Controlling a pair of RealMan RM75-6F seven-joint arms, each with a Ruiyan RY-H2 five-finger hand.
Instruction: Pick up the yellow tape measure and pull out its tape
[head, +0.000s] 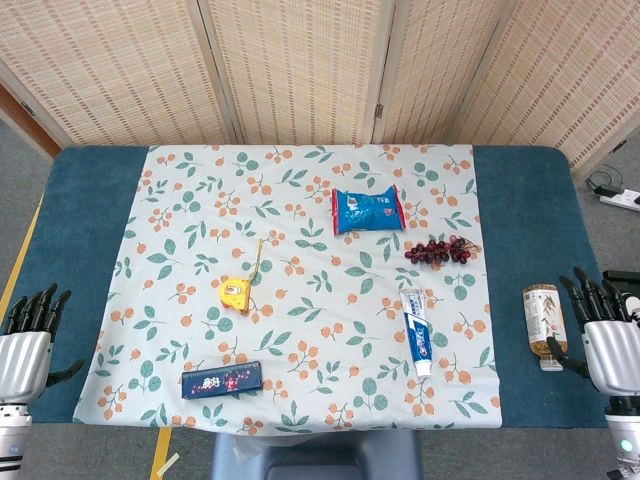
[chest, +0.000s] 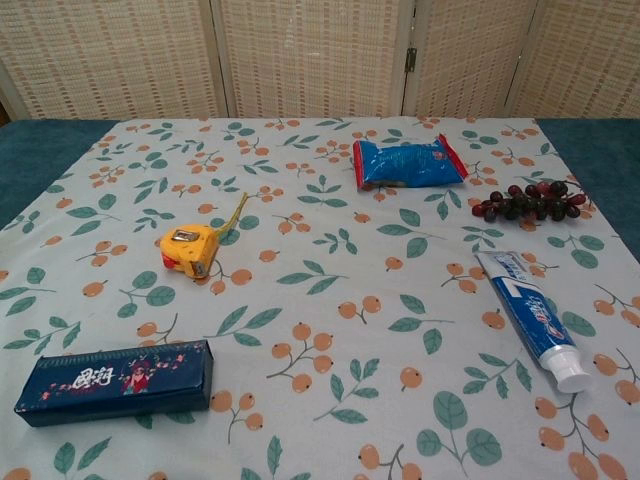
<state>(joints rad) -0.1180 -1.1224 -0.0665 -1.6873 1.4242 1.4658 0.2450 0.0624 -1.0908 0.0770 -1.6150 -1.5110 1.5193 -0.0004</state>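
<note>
The yellow tape measure (head: 236, 293) lies on the floral cloth left of centre, and a short length of its yellow tape (head: 258, 258) runs away from it toward the far side. The chest view shows the tape measure (chest: 190, 249) with its tape (chest: 235, 216) angled up and to the right. My left hand (head: 28, 340) is held up at the table's left front edge, open, fingers pointing away, well left of the tape measure. My right hand (head: 605, 335) is held up at the right front edge, open and holding nothing. Neither hand appears in the chest view.
A dark blue box (head: 222, 380) lies near the front edge. A toothpaste tube (head: 418, 330), a bunch of dark grapes (head: 438, 251) and a blue snack bag (head: 368, 210) lie to the right. A small bottle (head: 543, 317) lies just left of my right hand.
</note>
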